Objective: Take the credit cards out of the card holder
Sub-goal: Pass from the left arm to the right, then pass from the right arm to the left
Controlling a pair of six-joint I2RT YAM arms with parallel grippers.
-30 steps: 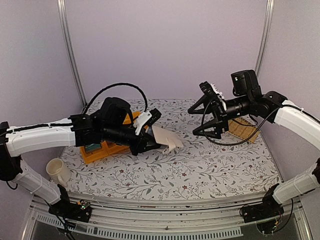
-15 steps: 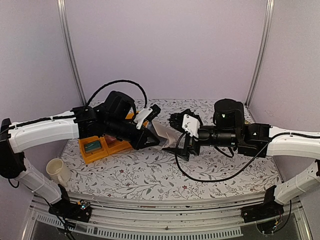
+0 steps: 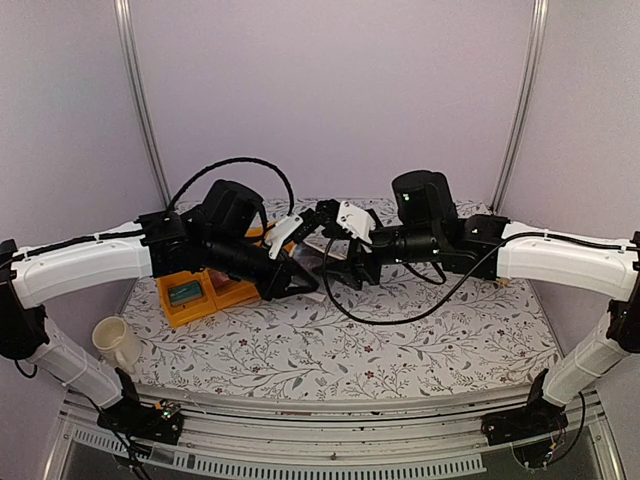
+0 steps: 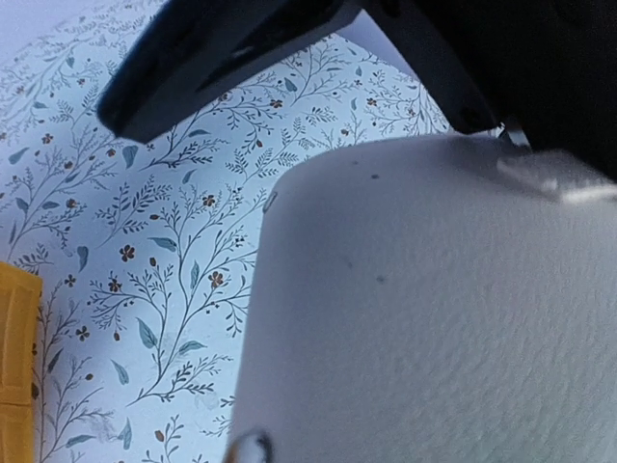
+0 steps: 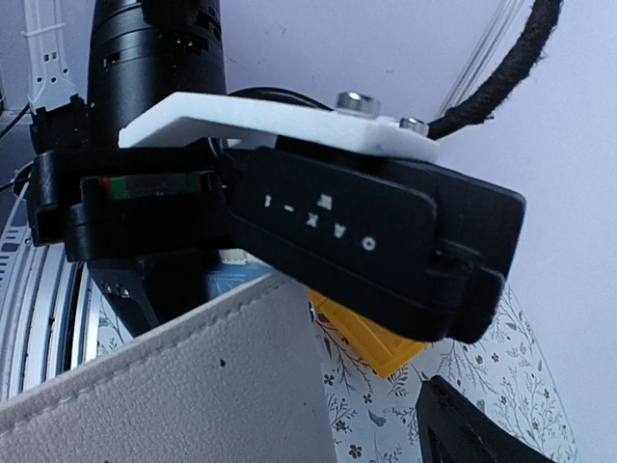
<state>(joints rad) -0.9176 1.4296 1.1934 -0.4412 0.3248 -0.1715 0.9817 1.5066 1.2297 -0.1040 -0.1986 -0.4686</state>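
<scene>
We note the whitish, stitched, soft card holder (image 4: pixel 434 318) raised above the floral-print table (image 3: pixel 400 340), clamped in the left end effector (image 3: pixel 300 278). The right end effector (image 3: pixel 336 262) faces it, jaws apart at the holder's free edge. We cannot tell whether they touch it.

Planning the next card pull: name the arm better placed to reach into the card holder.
Likely right. The left gripper is clamped on the card holder, so it is busy; the right gripper, jaws open, sits at its free end.

Whitish card holder (image 4: pixel 434 318) over floral table (image 4: pixel 145 241); yellow bin (image 4: pixel 14 347) left.
</scene>
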